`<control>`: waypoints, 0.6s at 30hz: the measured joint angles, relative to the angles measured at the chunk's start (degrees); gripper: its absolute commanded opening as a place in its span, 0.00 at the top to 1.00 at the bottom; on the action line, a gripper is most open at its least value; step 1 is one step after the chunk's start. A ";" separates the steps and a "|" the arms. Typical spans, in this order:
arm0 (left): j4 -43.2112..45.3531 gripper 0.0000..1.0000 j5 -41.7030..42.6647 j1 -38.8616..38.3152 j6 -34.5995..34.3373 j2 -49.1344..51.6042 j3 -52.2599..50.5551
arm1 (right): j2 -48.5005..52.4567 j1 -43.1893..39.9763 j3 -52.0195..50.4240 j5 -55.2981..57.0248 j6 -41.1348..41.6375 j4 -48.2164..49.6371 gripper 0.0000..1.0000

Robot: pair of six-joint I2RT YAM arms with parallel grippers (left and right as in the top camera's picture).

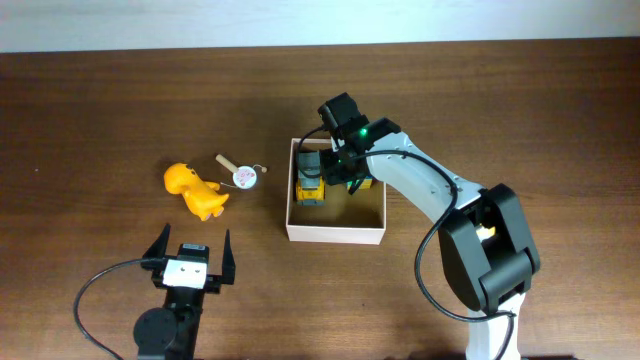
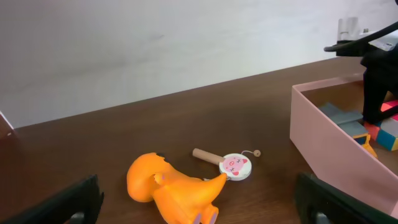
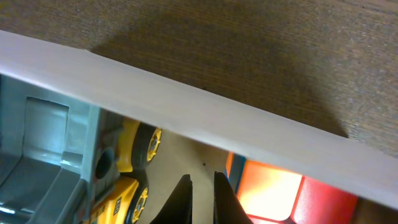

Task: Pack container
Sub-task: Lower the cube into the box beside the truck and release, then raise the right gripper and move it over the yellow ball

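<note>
Roughly halfway: truck (image 1: 310,186) and block (image 3: 267,193) are in the container (image 1: 335,233) mid-surface, dino (image 1: 195,192) and rattle (image 1: 243,175) left outside. Right jaws nearly together inside it, left jaws wide apart

One container (image 1: 335,234), one yellow truck (image 1: 311,181), one coloured block (image 3: 267,191), one orange toy animal (image 1: 195,192), one small drum rattle (image 1: 241,174).

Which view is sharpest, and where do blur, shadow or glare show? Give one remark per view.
Overhead: sharp and evenly lit, no glare on the container. Left wrist: the left fingers are dark and blurred, the orange toy clearer. Right wrist: too close, the white rim soft, the red block glowing bright.
</note>
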 measured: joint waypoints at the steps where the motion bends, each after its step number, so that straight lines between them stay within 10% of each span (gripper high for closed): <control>1: 0.00 0.01 0.00 0.00 0.00 0.00 0.00 | 0.00 -0.09 0.00 0.04 -0.35 0.00 0.92; 18: 0.02 0.01 0.00 0.00 -0.02 0.00 0.00 | 0.00 -3.15 0.00 0.46 -3.10 1.40 0.91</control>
